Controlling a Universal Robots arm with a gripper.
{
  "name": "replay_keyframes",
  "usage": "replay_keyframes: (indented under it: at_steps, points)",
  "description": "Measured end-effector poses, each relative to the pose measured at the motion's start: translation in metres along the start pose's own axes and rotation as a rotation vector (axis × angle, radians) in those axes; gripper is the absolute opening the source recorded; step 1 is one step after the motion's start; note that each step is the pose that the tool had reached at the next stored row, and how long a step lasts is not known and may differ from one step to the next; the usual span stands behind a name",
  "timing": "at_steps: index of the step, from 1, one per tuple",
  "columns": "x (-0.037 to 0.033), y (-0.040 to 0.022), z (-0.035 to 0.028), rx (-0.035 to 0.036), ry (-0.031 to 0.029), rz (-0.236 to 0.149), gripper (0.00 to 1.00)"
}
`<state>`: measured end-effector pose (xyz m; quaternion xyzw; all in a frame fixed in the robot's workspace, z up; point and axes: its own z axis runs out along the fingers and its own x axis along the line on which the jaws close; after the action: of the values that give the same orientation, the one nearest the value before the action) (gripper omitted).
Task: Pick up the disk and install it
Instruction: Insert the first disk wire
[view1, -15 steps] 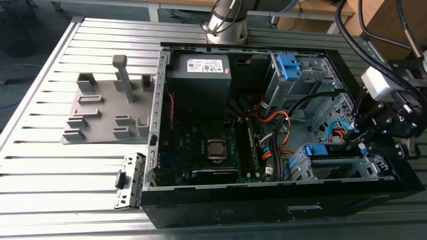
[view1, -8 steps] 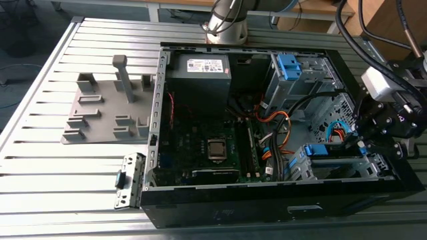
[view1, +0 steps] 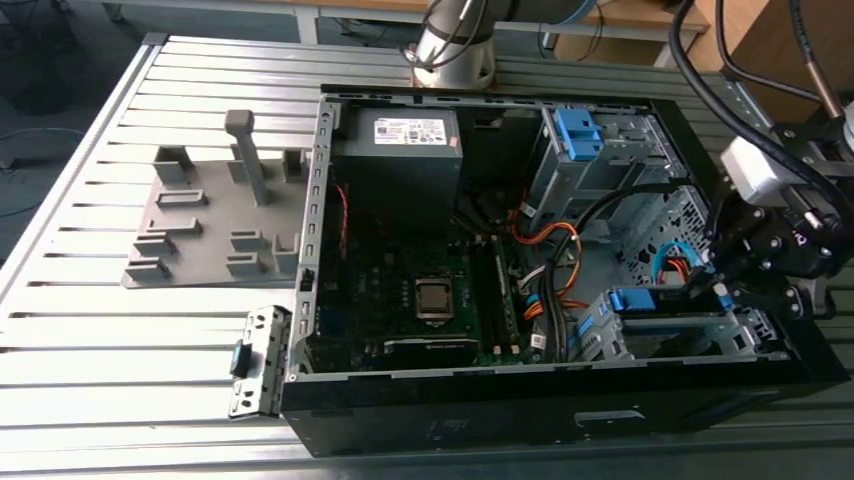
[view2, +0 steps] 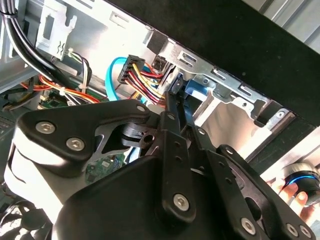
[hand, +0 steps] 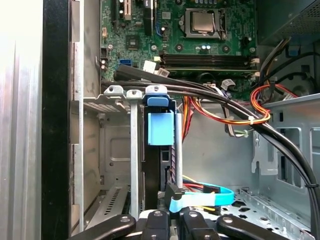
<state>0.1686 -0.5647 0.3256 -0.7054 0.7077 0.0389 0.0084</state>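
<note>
Now shows the disk (hand: 161, 127) standing on edge in the drive cage (hand: 116, 150) beside the black case wall (hand: 55, 125). Runs its long axis along the slot, blue bracket end toward the motherboard (hand: 200, 30). Leaves little room: cage metal close on both flat sides, black cable bundle (hand: 240, 115) crossing just past the bracket, blue data cable (hand: 200, 197) near the other end. Sets the hand (hand: 167, 220) at that end, in line with the slot. Shows the gripper shut.
</note>
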Motion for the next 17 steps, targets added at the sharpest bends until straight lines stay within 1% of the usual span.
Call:
replay_keyframes:
  at_steps: [1,4,7,9,10,11,13,15,17]
  points:
    - [0.0,0.0,0.001,0.0,0.0004,0.0,0.18]
    - [0.0001,-0.0001,0.0027,-0.0002,-0.0014,0.0,0.18]
    - [0.0001,-0.0001,0.0028,-0.0002,-0.0016,0.0,0.18]
    - [0.0001,-0.0001,0.0037,-0.0004,-0.0038,0.0,0.18]
    - [0.0001,-0.0001,0.0036,-0.0003,-0.0034,0.0,0.18]
    - [0.0001,-0.0001,0.0034,-0.0002,-0.003,0.0,0.24]
    - [0.0001,-0.0004,0.0029,-0.0002,-0.0014,0.0,0.24]
    - [0.0001,-0.0036,0.0026,-0.002,-0.0012,0.0,0.24]
    - [-0.0002,-0.0069,0.0002,-0.004,-0.0014,0.0,0.24]
